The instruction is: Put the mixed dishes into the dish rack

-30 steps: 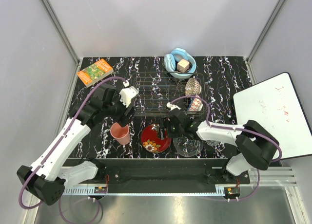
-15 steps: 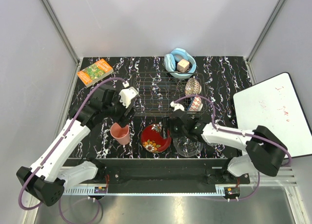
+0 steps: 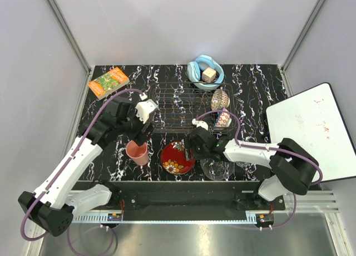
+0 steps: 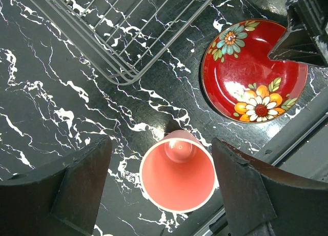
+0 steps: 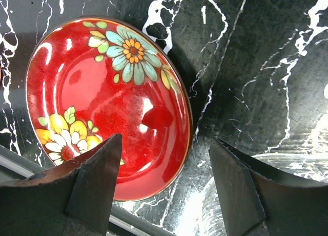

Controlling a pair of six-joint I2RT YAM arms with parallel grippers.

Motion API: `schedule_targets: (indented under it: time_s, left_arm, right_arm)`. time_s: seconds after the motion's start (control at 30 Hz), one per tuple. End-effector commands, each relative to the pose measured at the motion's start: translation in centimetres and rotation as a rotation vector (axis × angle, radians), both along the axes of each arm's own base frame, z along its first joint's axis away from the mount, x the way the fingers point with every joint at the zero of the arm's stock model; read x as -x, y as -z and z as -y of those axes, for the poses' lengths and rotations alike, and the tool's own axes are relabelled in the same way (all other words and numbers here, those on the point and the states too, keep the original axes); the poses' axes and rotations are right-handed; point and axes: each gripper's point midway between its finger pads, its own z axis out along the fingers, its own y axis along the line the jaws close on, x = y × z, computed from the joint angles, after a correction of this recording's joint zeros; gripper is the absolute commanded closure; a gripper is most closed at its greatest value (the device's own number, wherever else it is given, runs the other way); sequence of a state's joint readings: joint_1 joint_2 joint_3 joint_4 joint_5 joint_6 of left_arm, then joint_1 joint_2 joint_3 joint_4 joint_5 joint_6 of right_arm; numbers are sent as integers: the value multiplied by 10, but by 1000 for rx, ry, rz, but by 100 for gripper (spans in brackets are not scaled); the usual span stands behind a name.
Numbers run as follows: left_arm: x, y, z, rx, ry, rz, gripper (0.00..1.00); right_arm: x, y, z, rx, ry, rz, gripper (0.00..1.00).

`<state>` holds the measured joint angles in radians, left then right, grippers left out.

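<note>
The pink cup [image 3: 137,152] stands upright at the front left. My left gripper [image 3: 142,138] hovers over it, open; in the left wrist view the cup [image 4: 178,177] sits between the spread fingers, gripper [image 4: 160,144]. The red floral plate [image 3: 177,157] lies beside it. My right gripper [image 3: 194,150] is open and empty over the plate's right rim [image 5: 169,118], gripper [image 5: 165,142]. The clear glass bowl [image 3: 216,168] is just right of the plate. The wire dish rack [image 3: 181,107] holds a patterned bowl on edge [image 3: 220,99] and a small patterned dish [image 3: 222,119]. I cannot make out the glass cup.
A light-blue bowl with a tan cube [image 3: 206,72] sits behind the rack. An orange-green book [image 3: 108,82] lies at the back left. A white board [image 3: 311,128] rests at the right edge. The rack's near corner [image 4: 120,77] is close to the cup.
My right wrist swung slightly right, then back left over the plate's rim. The left arm has barely moved. Nothing was grasped.
</note>
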<state>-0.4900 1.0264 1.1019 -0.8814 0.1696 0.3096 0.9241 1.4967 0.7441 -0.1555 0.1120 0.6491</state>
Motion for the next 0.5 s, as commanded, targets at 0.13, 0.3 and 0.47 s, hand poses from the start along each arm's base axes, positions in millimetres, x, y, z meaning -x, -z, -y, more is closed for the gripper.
schedule_targets:
  time_s: [0.13,0.3,0.47]
  left_arm:
    - [-4,-8,-4,9,-17,61,17]
    - [-4,-7,-5,3,-19,65,17]
    - [-3,-9,-5,5,-14,68,17]
  right_arm:
    - [12,-14,-31,-62,-68,-11,30]
    - [29,-6,-32,-76,-44,-64,46]
    - [32,2,-27,-28,10,-89,48]
